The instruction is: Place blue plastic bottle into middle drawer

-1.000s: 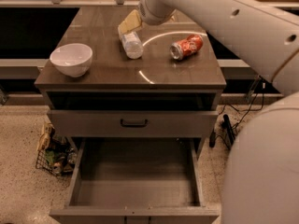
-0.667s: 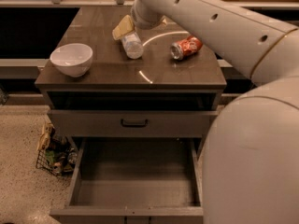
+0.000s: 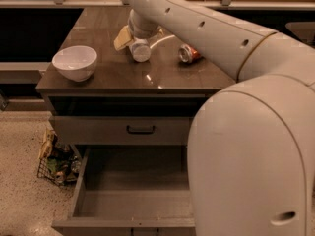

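Note:
The blue plastic bottle (image 3: 141, 51) lies on its side on the dark wooden cabinet top (image 3: 113, 73), its end facing me. My gripper (image 3: 142, 29) is at the end of the big white arm, directly above and behind the bottle, and it hides the bottle's far end. The middle drawer (image 3: 132, 204) is pulled open below, with a bare grey floor and side walls and nothing inside. An orange-red soda can (image 3: 188, 53) lies to the right of the bottle.
A white bowl (image 3: 75, 62) stands at the top's left front. A yellowish finger shows at the left of the gripper. The shut upper drawer front has a small dark handle (image 3: 140, 130). A wire basket of clutter (image 3: 56, 160) sits on the floor at left. My arm fills the right side.
My arm has swung left and closer to the camera, now covering much of the right of the view. The gripper has moved onto the bottle. Bottle, can and bowl have not moved.

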{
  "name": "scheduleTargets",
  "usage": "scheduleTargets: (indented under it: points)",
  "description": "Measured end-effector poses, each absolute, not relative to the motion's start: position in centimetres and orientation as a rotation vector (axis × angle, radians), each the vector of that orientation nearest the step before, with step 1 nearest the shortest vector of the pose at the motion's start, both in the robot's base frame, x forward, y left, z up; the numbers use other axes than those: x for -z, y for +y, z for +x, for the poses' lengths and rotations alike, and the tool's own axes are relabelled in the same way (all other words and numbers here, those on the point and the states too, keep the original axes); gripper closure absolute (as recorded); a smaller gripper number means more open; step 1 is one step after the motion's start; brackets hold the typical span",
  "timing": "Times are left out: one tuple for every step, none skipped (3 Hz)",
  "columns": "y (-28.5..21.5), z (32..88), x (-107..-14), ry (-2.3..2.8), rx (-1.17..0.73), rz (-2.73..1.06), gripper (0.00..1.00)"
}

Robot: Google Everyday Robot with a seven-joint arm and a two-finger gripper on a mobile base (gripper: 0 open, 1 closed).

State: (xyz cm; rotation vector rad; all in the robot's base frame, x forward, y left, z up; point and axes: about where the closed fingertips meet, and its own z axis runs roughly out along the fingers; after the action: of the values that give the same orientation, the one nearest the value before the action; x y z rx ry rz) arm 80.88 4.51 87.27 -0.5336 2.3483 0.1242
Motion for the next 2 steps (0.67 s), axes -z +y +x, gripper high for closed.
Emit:
scheduleTargets:
  points:
    - [5.07,80.96,-85.85,2.366,-0.123,-0.549,0.11]
    - [4.88,81.45,-85.51,2.368,-0.108,-0.537,0.28]
